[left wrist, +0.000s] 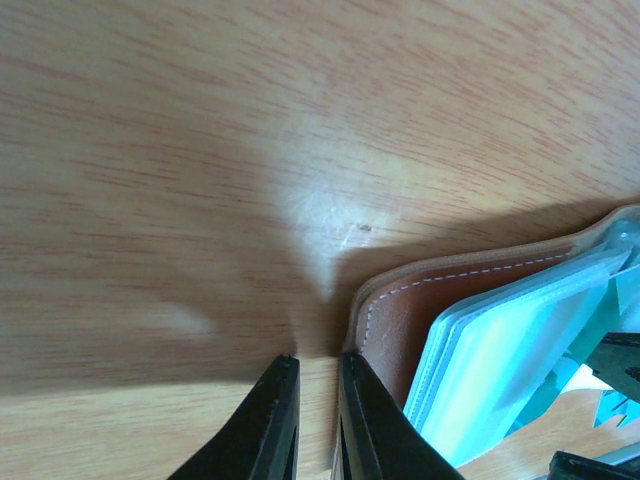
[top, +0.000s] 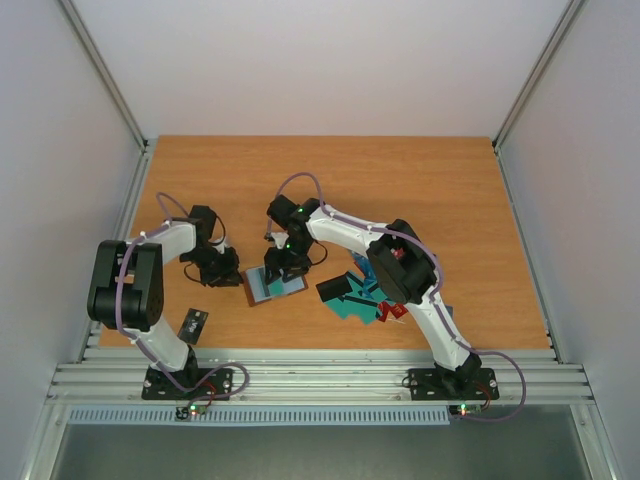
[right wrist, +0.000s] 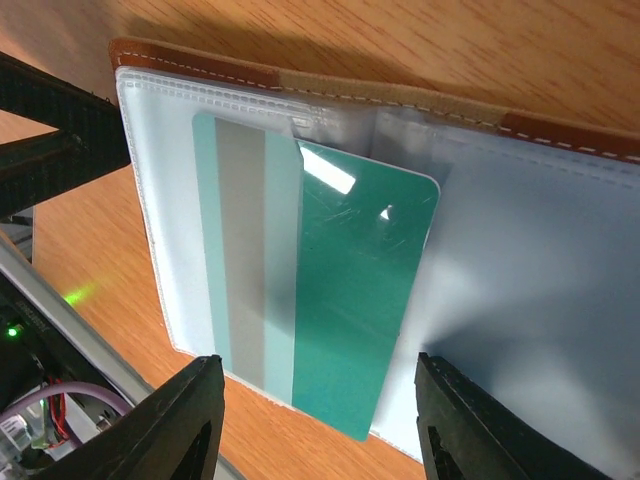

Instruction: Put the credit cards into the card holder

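Left gripper (left wrist: 318, 420), nearly closed, pinches the stitched edge of the open card holder (left wrist: 390, 320). Right gripper (right wrist: 318, 425) stands open astride a teal credit card (right wrist: 350, 300) partly inside a clear sleeve (right wrist: 160, 200).

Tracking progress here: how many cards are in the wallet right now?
1: a teal card, partly slid into a clear sleeve of the open wallet, one end sticking out. Others may be hidden in sleeves beneath.

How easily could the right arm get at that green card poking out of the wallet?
Probably yes, easily: the right hand hangs open over the teal card, a finger on either side, nothing between. The card sits half inside a clear sleeve of the card holder.
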You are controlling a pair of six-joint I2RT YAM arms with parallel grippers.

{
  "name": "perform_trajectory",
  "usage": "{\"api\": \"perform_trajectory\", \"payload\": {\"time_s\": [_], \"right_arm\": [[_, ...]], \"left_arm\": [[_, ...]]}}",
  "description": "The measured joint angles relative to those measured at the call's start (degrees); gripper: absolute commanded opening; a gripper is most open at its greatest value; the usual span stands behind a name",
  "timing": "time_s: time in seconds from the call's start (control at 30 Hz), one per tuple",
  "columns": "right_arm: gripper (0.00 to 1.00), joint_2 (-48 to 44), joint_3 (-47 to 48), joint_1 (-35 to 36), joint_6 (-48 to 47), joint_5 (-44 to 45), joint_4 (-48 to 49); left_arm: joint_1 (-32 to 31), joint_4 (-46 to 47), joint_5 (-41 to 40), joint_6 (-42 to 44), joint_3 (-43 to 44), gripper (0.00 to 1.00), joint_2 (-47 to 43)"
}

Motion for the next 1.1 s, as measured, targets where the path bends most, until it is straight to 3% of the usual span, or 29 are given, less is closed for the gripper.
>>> {"api": "perform_trajectory", "payload": {"time_s": [1.1], "right_arm": [[0.55,3.41,6.75,2.34,0.2,-0.28,-2.43]], "left_arm": [[-1.55,0.28,0.0,-0.2,0.0,0.15,0.02]]}}
